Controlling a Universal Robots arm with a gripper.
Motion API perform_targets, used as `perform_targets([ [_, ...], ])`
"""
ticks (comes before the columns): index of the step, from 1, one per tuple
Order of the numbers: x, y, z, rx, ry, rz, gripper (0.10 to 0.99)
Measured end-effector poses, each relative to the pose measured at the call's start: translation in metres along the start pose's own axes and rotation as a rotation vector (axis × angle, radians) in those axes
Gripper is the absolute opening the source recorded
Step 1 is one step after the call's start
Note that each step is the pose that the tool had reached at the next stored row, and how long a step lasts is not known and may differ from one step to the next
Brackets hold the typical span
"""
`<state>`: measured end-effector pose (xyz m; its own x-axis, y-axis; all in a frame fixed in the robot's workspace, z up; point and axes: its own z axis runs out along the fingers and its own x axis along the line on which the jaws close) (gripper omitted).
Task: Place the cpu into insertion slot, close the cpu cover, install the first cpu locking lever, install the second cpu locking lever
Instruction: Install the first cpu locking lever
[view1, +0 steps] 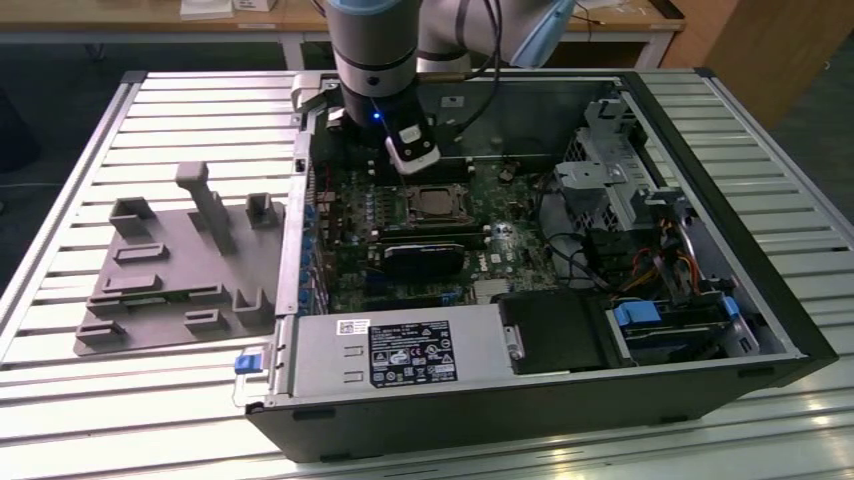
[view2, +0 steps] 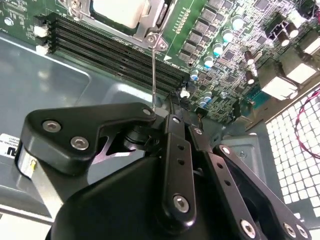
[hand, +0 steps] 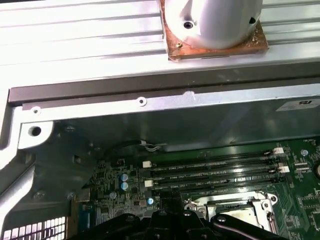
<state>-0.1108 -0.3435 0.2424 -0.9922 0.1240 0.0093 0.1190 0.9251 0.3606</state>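
The cpu (view1: 434, 203) lies in the insertion slot (view1: 434, 188) on the green board, its silvery top (view2: 120, 10) showing through the window of the cpu cover (view2: 159, 17), which lies flat over it. A thin cpu locking lever (view2: 152, 70) rises from the cover's corner hinge and ends right at my gripper (view2: 172, 107). The gripper's black fingers (view2: 175, 145) are drawn together; the rod's end vanishes behind them, so I cannot tell whether it is gripped or only touched. In the exterior view the gripper (view1: 411, 150) hangs just behind the socket. The first wrist view has the cover (hand: 227, 204) by the gripper (hand: 172, 216).
Long black memory slots (view2: 110, 47) run beside the socket. A black heatsink block (view1: 427, 255) lies in front of it, then the power supply (view1: 400, 355); drive bays (view1: 667, 310) are at the exterior view's right. A grey fixture plate (view1: 174, 270) lies on the slatted table (view1: 80, 400).
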Motion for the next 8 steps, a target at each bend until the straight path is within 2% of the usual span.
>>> perform_targets([
  [3,-0.0020,0.0002,0.0000,0.000,0.0001,0.000,0.102],
  [8,-0.0125,0.0014,0.0004,0.002,0.0004,0.001,0.102],
])
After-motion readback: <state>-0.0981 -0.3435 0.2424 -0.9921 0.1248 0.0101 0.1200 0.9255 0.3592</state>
